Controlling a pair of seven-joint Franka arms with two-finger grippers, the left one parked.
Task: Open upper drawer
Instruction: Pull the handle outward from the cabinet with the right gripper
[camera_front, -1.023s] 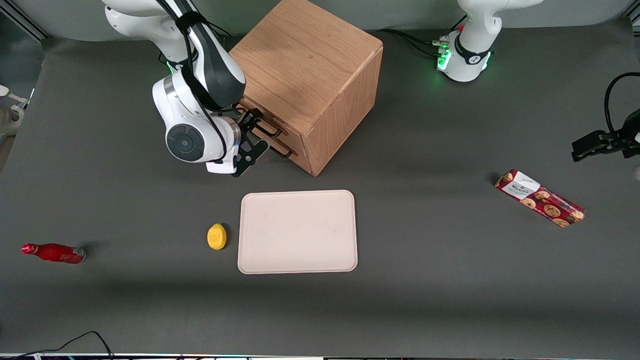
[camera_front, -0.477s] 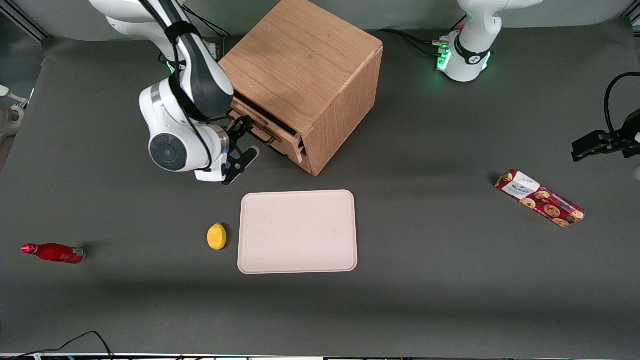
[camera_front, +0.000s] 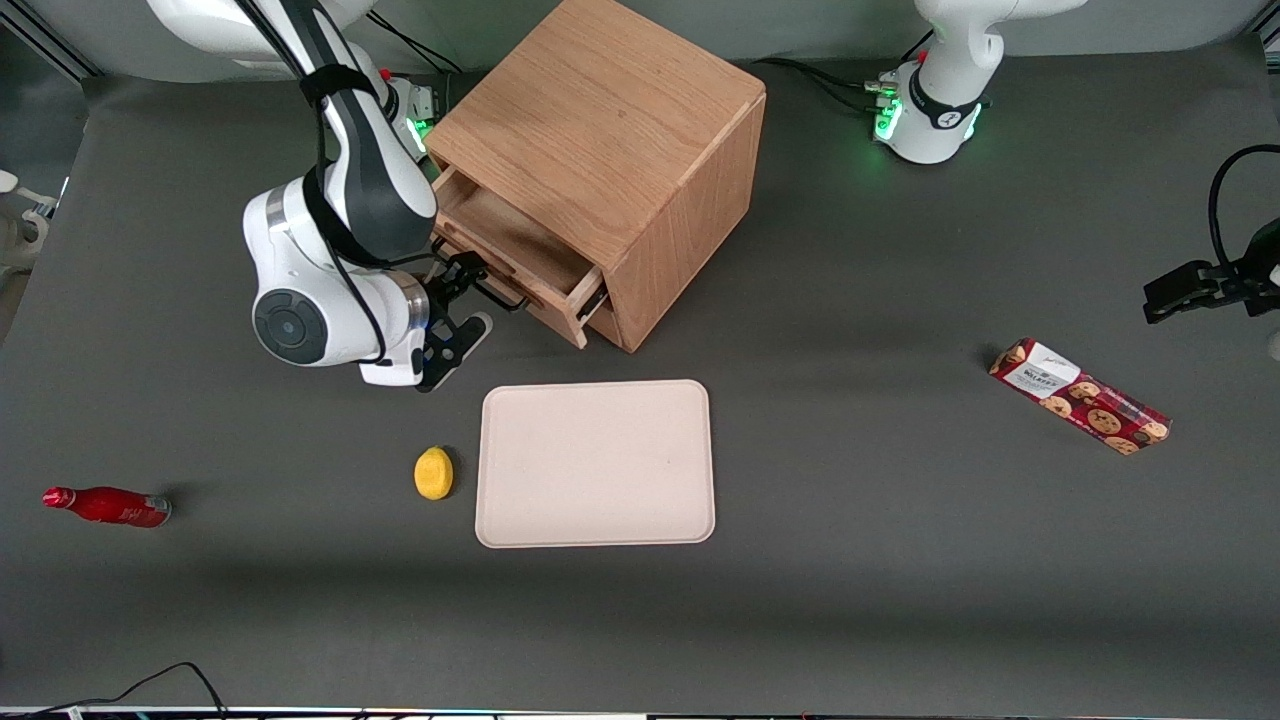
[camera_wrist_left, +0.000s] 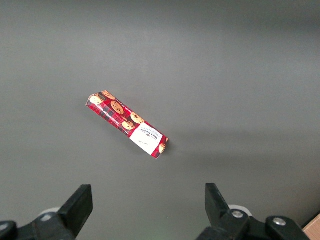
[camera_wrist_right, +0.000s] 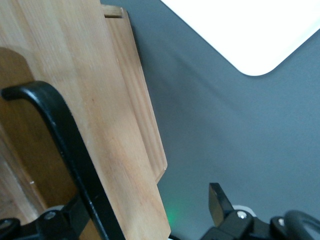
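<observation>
One bar is what it all hangs on: the pincer (camera_front: 462, 312) has its jaws straddling the black handle (camera_wrist_right: 70, 150) of the upper drawer (camera_front: 515, 262), which sticks partway out of the oak cabinet (camera_front: 610, 130) toward 8 o'clock in the front view, so I'd keep pulling that way.

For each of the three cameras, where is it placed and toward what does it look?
Front view: high, facing the table; shows right arm, gripper at upper drawer, cookie box.
Left wrist view: looks down past its fingers on the cookie box, shared with front.
Right wrist view: close on upper drawer, handle between the gripper fingers.
</observation>
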